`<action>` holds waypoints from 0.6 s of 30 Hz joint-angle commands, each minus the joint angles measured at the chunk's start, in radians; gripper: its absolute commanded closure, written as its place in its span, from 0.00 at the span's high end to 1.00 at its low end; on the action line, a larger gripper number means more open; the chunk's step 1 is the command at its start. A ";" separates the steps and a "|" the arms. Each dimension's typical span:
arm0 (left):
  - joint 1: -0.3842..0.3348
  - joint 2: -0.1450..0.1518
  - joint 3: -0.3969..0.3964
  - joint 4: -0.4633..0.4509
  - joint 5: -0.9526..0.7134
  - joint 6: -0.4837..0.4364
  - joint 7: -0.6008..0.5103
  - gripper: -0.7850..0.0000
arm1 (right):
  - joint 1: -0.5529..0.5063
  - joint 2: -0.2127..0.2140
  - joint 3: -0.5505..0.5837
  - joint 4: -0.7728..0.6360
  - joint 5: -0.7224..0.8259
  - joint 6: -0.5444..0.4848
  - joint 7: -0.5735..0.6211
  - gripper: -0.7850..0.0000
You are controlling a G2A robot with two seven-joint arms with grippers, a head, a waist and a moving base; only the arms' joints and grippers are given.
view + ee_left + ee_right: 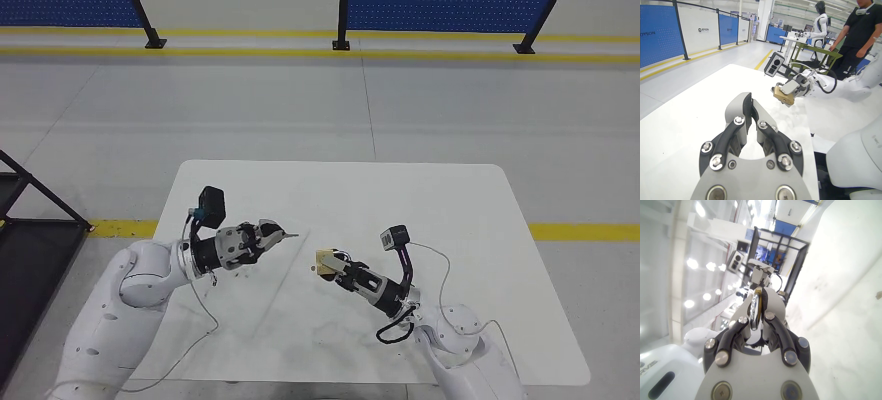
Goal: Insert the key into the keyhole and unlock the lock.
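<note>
Floor beside the table's left edge carries a black frame, standing close to the near-left corner.

Left hand hangs over the left half of the table, well in from the left edge and about midway between the near and far edges. Its fingers are pressed together, and in the top view a thin metal blade, the key, sticks out of the tips toward the table's middle. The left wrist view does not show the key between the pads.

Just beyond the key's tip, apart from it by a small gap, the brass padlock is held over the middle of the table. The right hand is clamped on it, one finger flat against the brass body, with the chrome shackle running back between the fingers toward the wrist.

Both hands stand well away from every edge. A wide stretch of white table lies between them and the far edge, and more runs from the right hand to the right edge. A yellow floor line passes behind that right edge.
</note>
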 commanded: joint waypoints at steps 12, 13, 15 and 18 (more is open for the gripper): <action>0.022 0.074 -0.001 -0.004 0.166 -0.002 0.197 0.00 | 0.000 0.000 0.000 0.000 0.000 0.000 0.000 0.00; 0.020 0.085 0.009 -0.008 0.208 -0.002 0.240 0.00 | 0.000 0.000 0.000 0.000 0.000 0.000 0.000 0.00; 0.018 0.110 0.030 -0.005 0.307 -0.002 0.340 0.00 | 0.000 0.000 0.000 0.000 0.000 0.000 0.000 0.00; 0.007 0.152 0.067 0.017 0.507 -0.002 0.536 0.00 | 0.000 0.000 0.000 0.000 0.000 0.000 0.000 0.00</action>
